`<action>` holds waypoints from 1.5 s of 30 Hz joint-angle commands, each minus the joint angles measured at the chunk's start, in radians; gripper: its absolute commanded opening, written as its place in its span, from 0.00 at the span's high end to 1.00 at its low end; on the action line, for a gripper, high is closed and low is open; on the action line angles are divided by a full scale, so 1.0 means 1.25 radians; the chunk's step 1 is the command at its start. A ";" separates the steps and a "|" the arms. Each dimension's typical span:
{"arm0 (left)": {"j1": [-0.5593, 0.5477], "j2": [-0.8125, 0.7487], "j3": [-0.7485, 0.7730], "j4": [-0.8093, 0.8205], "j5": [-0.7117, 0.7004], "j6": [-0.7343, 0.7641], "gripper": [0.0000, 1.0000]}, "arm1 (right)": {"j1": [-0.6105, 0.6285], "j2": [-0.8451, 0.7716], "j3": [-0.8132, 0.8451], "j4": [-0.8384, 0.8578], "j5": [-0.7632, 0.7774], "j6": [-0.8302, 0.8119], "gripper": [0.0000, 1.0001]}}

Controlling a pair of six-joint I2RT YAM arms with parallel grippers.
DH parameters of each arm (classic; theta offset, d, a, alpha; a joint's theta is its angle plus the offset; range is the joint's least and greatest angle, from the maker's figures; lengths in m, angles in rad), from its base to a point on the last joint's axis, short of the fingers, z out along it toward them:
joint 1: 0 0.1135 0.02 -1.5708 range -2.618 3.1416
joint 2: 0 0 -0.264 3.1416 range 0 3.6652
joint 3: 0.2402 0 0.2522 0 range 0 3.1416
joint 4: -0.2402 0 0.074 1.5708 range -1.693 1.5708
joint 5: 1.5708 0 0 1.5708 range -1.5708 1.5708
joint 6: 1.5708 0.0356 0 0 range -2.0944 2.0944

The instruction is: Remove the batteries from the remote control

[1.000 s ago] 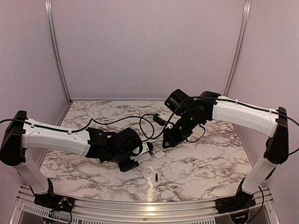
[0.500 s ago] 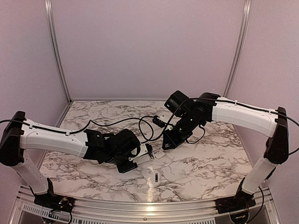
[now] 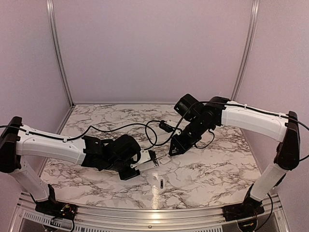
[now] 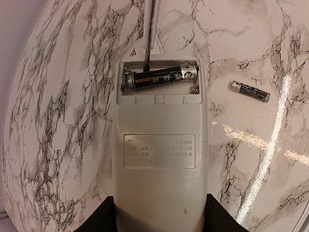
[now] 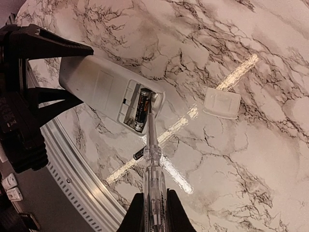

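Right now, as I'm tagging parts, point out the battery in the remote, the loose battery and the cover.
Seated battery point(image 4: 161, 77): left wrist view, middle of its body.
Loose battery point(image 4: 249, 91): left wrist view, middle of its body.
Cover point(image 5: 221, 103): right wrist view, its centre.

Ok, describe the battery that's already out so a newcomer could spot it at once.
On the marble table, look between the white remote control and the near edge. A tiny black battery lies there alone on bare marble. Its twin sits inside the remote's open compartment; this one lies loose outside.
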 commanded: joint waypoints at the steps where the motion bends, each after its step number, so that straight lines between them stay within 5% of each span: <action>1: -0.003 -0.062 -0.015 0.081 0.022 0.019 0.86 | -0.043 -0.009 -0.029 -0.028 0.061 -0.014 1.00; 29: 0.001 -0.033 -0.114 0.235 0.060 0.040 0.88 | -0.150 0.033 -0.116 0.078 -0.007 -0.104 1.00; 37: 0.011 0.064 -0.045 0.138 0.015 0.011 0.92 | -0.149 0.039 -0.118 0.097 -0.036 -0.066 1.00; 45: 0.011 0.056 -0.077 0.175 -0.003 0.029 0.92 | -0.149 0.007 -0.163 0.111 -0.084 -0.066 1.00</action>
